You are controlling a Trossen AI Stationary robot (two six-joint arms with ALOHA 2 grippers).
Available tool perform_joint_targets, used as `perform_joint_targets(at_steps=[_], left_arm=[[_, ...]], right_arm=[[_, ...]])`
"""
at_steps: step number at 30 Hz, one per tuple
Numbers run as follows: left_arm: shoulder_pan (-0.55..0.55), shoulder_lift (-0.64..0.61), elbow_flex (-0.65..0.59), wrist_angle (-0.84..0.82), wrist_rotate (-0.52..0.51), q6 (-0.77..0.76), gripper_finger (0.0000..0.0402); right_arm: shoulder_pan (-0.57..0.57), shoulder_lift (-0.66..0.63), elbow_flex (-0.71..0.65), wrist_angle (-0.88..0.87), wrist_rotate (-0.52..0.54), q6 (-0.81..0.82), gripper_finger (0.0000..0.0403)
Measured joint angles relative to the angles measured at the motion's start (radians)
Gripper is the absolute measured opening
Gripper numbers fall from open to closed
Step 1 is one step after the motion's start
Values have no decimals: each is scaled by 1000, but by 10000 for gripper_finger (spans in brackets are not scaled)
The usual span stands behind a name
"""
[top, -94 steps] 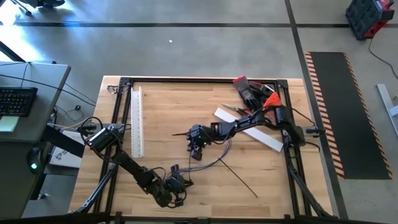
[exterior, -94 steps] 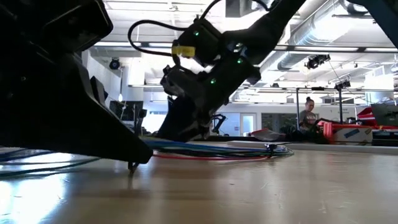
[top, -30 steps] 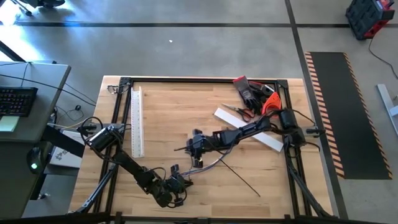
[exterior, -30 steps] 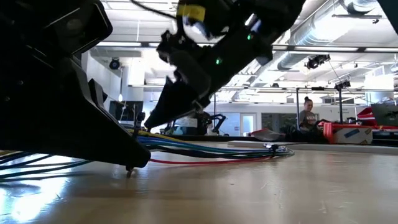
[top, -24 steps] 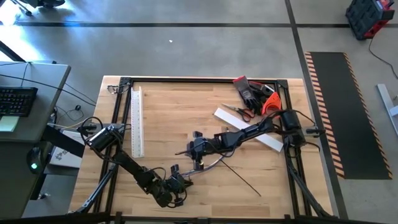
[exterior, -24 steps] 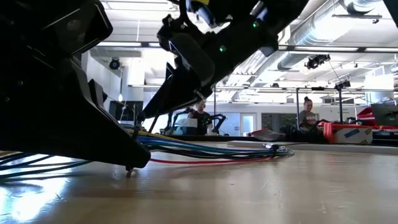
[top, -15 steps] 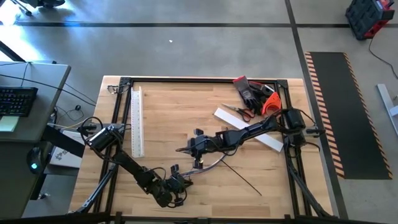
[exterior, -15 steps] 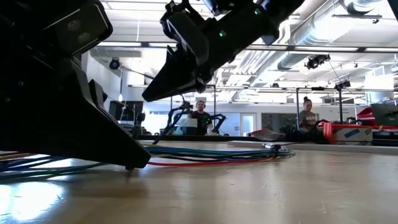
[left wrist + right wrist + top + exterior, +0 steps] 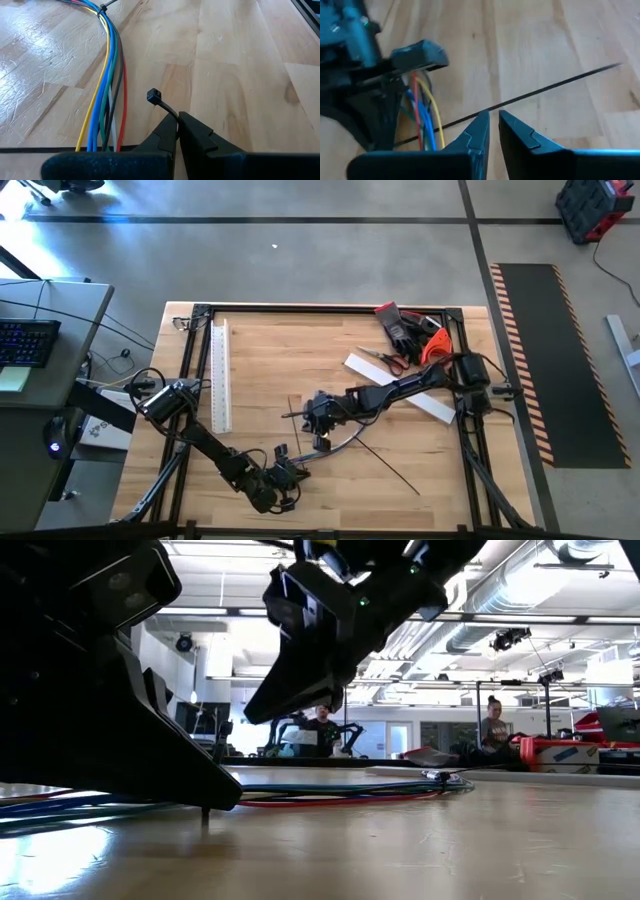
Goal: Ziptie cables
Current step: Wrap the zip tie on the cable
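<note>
From above, the right gripper (image 9: 318,412) hangs mid-table over the curved cables (image 9: 345,442); the left gripper (image 9: 283,472) sits low near the front edge. At table height the cables (image 9: 340,790) lie flat on pale wood. The left wrist view alone shows its fingers pinched on a ziptie (image 9: 161,102) with a square head, beside the coloured wires. The right wrist view shows its fingers nearly together above a thin, stiff, dark strip (image 9: 530,93).
</note>
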Motion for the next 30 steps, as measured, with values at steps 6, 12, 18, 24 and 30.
perform_joint_targets(at_steps=[6, 12, 18, 24, 30], left_arm=[[0, 0, 0, 1, 1, 0, 0], [0, 0, 0, 1, 4, -1, 0], [2, 0, 0, 1, 5, 0, 0], [2, 0, 0, 1, 8, 0, 0], [2, 0, 0, 1, 15, 26, 0]], right_arm=[[-39, 57, 1, 70, -34, 100, 98], [-67, 157, 1, 184, -71, 203, 188], [-73, 193, 4, 248, -95, 253, 223], [-74, 198, 5, 272, -99, 275, 217], [-77, 221, 32, 278, -126, 297, 209]])
